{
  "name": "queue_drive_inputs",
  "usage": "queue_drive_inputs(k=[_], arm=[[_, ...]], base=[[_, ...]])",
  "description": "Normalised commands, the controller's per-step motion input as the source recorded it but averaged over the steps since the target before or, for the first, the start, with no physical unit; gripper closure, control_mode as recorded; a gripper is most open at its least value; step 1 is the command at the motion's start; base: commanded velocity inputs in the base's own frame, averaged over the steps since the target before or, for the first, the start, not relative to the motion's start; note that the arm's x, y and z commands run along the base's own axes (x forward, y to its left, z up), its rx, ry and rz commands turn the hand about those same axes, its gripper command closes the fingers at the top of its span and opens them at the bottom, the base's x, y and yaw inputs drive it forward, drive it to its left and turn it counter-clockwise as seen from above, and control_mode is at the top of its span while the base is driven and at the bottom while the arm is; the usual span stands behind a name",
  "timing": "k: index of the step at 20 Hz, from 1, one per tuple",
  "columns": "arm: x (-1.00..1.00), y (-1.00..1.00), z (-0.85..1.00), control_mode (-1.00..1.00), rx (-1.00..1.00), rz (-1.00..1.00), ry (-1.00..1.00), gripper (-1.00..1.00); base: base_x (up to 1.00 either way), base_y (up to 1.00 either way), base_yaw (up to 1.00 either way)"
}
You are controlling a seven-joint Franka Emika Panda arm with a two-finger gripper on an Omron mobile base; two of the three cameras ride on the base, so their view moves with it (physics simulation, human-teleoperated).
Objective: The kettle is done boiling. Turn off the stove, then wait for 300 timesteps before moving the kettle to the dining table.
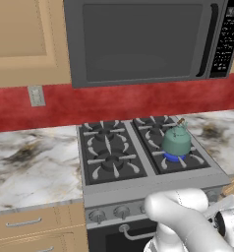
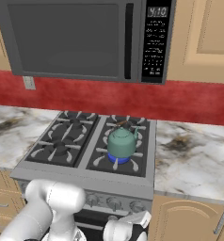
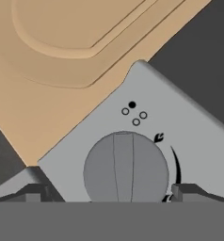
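The teal kettle point(image 1: 177, 141) point(image 2: 122, 142) stands upright on the front right burner of the stove point(image 1: 138, 189) point(image 2: 83, 180), with a blue flame point(image 1: 175, 157) point(image 2: 118, 159) under it. My gripper point(image 3: 111, 193) is low at the stove's front panel, open. Its fingertips point(image 3: 189, 190) stand on either side of a round grey knob point(image 3: 125, 167) without touching it. The knob's ridge runs about straight up in the hand view. My hand point(image 2: 130, 225) is below the right-hand knobs. The dining table is out of view.
A dark grey microwave point(image 1: 143, 39) point(image 2: 85, 37) hangs over the stove. Marble counters point(image 1: 35, 167) point(image 2: 194, 155) flank it on both sides. A tan cabinet door point(image 3: 62, 56) lies beside the knob panel. The oven bar handle point(image 1: 133, 234) runs below the knobs.
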Motion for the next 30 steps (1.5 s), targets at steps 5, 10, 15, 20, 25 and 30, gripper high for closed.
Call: queue_drive_inputs(k=[5,10,15,20,25,30], arm=[[0.17,0.0,-0.04,-1.0,0.0,0.0,0.02,-1.0],[0.19,0.0,-0.07,-1.0,0.0,0.0,0.04,-1.0],[0.2,0.0,-0.07,-1.0,0.0,0.01,0.05,-1.0],[0.05,0.09,0.0,-1.0,0.0,0.0,0.01,-1.0],[-0.06,0.11,0.0,-1.0,0.0,0.01,-0.01,-1.0],[-0.03,0.07,0.0,-1.0,0.0,0.01,-0.01,-1.0]], base=[[0.0,0.0,0.0],[0.0,0.0,0.0],[0.0,0.0,0.0],[0.0,0.0,0.0],[0.0,0.0,0.0],[0.0,0.0,0.0]])
